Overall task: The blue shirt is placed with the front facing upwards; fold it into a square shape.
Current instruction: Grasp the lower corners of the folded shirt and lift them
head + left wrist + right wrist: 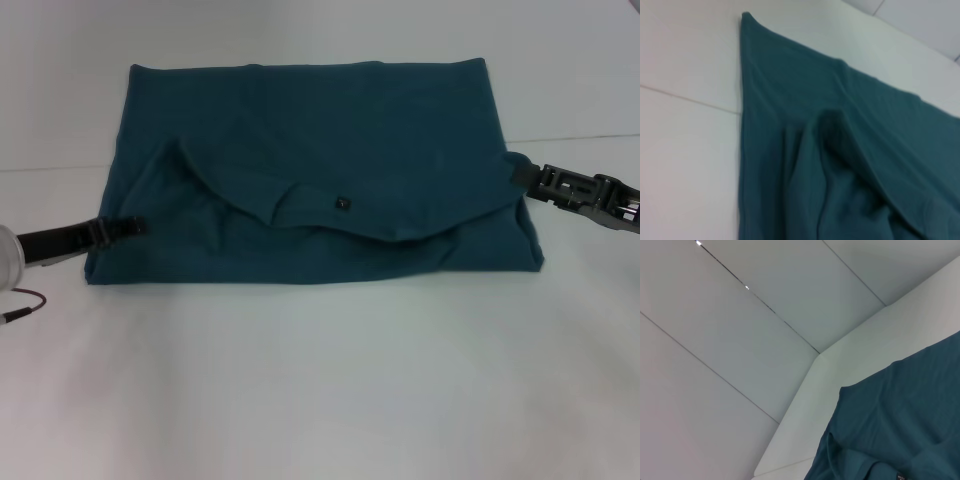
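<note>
The blue shirt (320,165) lies flat on the white bench (320,380), already folded into a wide rectangle with the neckline flap and small dark label (341,202) turned over the near half. The left gripper (135,227) sits at the shirt's left edge and the right gripper (518,170) at its right edge, the left low and the right raised above the cloth. Whether the jaws are apart or clamped on fabric I cannot tell. The job looks mid-way: the shape is still wider than deep. The next move likely calls for pinching one side edge and carrying it across to the other, layers kept together.
</note>
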Robot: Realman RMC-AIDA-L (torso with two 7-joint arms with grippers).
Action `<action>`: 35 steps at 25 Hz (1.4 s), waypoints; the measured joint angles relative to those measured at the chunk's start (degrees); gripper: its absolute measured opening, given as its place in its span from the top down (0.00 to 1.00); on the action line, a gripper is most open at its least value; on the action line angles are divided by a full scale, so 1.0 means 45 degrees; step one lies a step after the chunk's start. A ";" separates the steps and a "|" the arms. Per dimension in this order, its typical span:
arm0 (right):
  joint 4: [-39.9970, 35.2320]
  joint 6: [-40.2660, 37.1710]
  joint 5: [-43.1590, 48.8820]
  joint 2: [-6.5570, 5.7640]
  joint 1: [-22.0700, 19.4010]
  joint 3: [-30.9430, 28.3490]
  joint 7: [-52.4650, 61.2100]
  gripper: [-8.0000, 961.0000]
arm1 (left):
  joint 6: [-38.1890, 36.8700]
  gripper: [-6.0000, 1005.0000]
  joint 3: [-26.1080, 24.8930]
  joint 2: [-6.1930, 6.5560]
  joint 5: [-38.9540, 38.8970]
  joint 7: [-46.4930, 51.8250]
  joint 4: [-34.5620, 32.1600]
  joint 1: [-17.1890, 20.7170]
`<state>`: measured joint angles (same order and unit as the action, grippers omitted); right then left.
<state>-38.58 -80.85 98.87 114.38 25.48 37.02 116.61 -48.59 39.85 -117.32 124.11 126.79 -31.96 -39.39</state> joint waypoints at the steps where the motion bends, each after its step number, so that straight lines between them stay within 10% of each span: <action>1: 0.0000 -0.0006 0.0000 -0.0001 0.0000 -0.0002 0.0000 0.22 | -0.0013 0.31 -0.0009 0.0000 -0.0017 0.0182 -0.0104 0.0026; 10: -0.0001 -0.0008 -0.0017 -0.0009 -0.0032 -0.0027 -0.0036 0.22 | 0.1211 0.12 0.0110 -0.0085 0.0434 0.1353 -0.0013 0.0087; 35: 0.0000 0.0059 0.0003 -0.0028 -0.0097 -0.0197 -0.0171 0.22 | 0.1650 0.13 0.0831 -0.0223 0.0468 0.0015 0.0605 -0.0107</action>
<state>-38.58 -80.59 98.88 114.26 25.05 36.14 115.84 -41.16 43.59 -118.33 126.21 126.86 -29.24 -39.87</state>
